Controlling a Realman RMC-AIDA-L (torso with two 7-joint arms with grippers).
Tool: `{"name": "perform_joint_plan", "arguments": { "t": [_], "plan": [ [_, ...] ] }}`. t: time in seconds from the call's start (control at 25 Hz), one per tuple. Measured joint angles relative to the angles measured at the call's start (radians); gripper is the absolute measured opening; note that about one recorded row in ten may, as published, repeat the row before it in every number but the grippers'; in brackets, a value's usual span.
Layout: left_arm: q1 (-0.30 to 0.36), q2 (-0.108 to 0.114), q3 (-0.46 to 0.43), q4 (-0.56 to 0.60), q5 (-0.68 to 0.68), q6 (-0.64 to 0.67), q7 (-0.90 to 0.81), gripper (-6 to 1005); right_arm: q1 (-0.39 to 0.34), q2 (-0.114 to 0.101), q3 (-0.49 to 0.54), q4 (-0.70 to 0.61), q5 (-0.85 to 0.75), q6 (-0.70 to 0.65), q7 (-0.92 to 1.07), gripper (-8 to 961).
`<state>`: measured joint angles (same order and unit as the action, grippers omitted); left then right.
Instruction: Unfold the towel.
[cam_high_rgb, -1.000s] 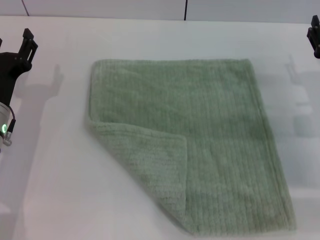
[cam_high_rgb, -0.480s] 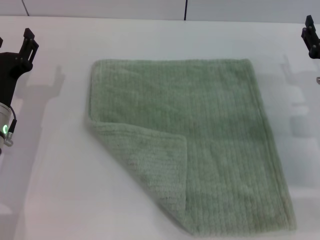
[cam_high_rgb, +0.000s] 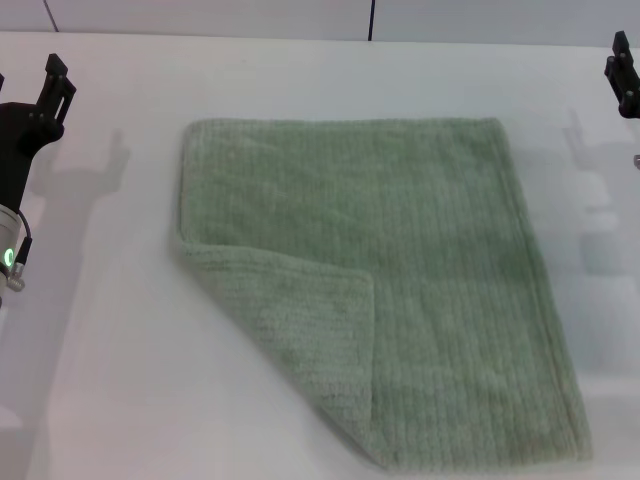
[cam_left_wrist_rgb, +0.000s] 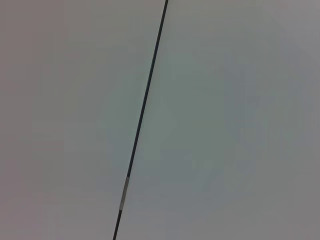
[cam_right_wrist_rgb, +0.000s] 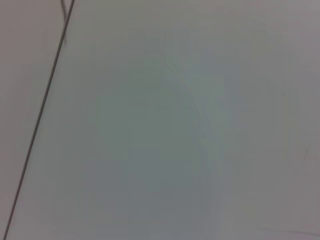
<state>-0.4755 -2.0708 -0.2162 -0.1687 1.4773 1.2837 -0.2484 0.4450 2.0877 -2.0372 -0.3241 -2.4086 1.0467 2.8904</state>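
Note:
The pale sage-green towel (cam_high_rgb: 400, 250) lies flat on the white table (cam_high_rgb: 120, 380) in the head view. Its near left corner (cam_high_rgb: 300, 320) is folded over onto the cloth as a triangular flap. My left gripper (cam_high_rgb: 45, 95) hangs at the far left edge, well clear of the towel. My right gripper (cam_high_rgb: 625, 75) shows only partly at the far right edge, also away from the towel. Neither holds anything. The wrist views show only the bare back wall and a dark seam line (cam_left_wrist_rgb: 145, 110).
The white table spreads around the towel on all sides. A dark seam (cam_high_rgb: 371, 20) runs across the back wall or table joint. The towel's near edge lies close to the bottom of the head view.
The right gripper has shifted slightly left at the top right edge. The towel and the left gripper have not moved.

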Motion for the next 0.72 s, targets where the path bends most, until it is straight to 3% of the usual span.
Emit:
{"name": "perform_joint_plan", "arguments": {
  "t": [0.16, 0.48, 0.6, 0.72],
  "plan": [
    [0.000, 0.000, 0.000, 0.000, 0.000, 0.000, 0.000, 799, 0.001, 0.000, -0.013, 0.006, -0.006, -0.004, 0.000, 704],
    [-0.001, 0.001, 0.000, 0.005, 0.000, 0.000, 0.000, 799, -0.015, 0.000, -0.026, -0.086, -0.008, -0.081, 0.001, 410],
    [0.000, 0.001, 0.000, 0.008, 0.000, 0.000, 0.000, 798, -0.040, 0.000, -0.023, -0.176, -0.009, -0.171, -0.017, 262],
    [0.004, 0.002, 0.000, 0.009, 0.000, 0.000, 0.000, 798, -0.063, -0.001, -0.016, -0.291, -0.009, -0.312, -0.092, 204]
  ]
}}
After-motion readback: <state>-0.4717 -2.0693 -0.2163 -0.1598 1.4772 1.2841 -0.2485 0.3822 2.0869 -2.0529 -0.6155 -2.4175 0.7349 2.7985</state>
